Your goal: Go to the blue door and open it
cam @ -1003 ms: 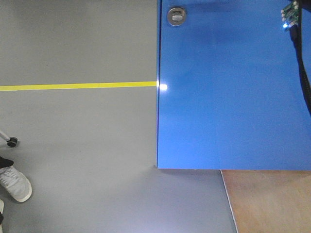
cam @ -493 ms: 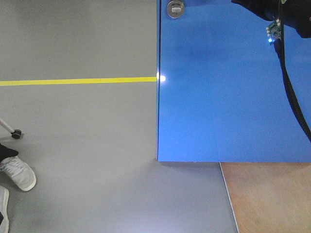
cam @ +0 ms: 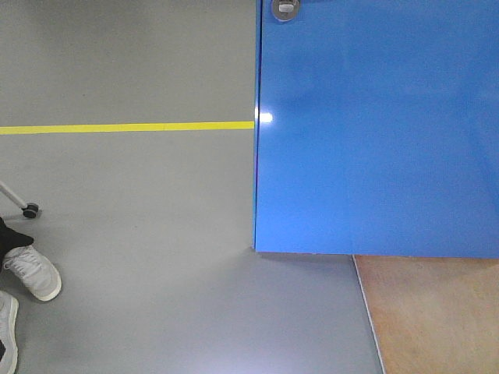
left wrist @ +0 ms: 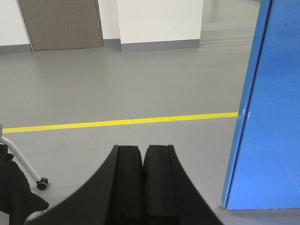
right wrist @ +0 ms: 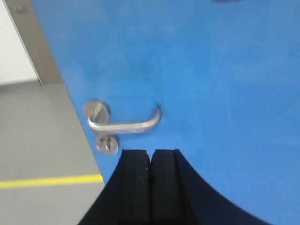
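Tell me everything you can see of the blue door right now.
The blue door is a tall, flat, glossy bright-blue panel whose bottom edge meets the grey floor. Its silver lever handle lies level, with a round thumb-turn lock just under it. The right end effector, shut, points at the handle from just below; contact can't be judged. The left end effector, also shut, is off to the door's side.

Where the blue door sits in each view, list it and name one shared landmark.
Front-facing: blue door fills the right side, top to its bottom edge.
Left wrist: a strip along the right edge.
Right wrist: most of the frame.
Shared landmark: yellow floor line running to the door's edge.
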Tool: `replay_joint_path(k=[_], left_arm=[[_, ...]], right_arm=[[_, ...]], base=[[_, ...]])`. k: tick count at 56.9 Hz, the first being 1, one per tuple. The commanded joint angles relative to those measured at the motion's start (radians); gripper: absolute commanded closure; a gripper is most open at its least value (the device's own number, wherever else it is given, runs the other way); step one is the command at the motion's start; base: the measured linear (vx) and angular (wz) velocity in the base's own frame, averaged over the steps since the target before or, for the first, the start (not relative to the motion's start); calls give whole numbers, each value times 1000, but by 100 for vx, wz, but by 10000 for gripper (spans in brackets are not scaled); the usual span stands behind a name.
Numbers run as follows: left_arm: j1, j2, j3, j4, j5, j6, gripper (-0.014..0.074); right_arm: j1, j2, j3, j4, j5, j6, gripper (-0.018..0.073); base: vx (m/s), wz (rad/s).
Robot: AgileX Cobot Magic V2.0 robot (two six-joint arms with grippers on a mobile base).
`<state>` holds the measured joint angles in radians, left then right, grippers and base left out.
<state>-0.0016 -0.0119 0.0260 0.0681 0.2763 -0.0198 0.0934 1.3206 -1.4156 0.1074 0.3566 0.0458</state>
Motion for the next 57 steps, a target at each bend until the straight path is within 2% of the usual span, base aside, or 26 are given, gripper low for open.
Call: replay_joint_path(k=[1, 12, 18, 24, 31, 44, 57], left_arm=[[-6, -12, -26, -3, -85, -7, 524], [-6, -12, -26, -3, -85, -7, 524], [-6, -12, -26, -3, -85, -7, 524], [-6, -12, -26, -3, -85, -7, 524], [-6, -12, -26, -3, -85, -7, 524], [-6, -12, -26, -3, -85, -7, 524], [-6, -12, -26, -3, -85, -7, 524]], right_arm=[[-6, -91, -32, -6, -73, -5, 547], [-6, -187, 22, -9, -106, -6, 547], [-6, -264, 137, -117, -231, -83, 547], [-6, -347, 287, -162, -251, -104, 547], [-6, -458, 506, -164, -263, -124, 547], [-6, -692, 913, -148, -399, -137, 547], [-6, -984, 1215, -39, -437, -137, 547]], base=[[1, -3], [0, -1], [0, 0], [0, 0], [0, 0], [0, 0], [0, 0]])
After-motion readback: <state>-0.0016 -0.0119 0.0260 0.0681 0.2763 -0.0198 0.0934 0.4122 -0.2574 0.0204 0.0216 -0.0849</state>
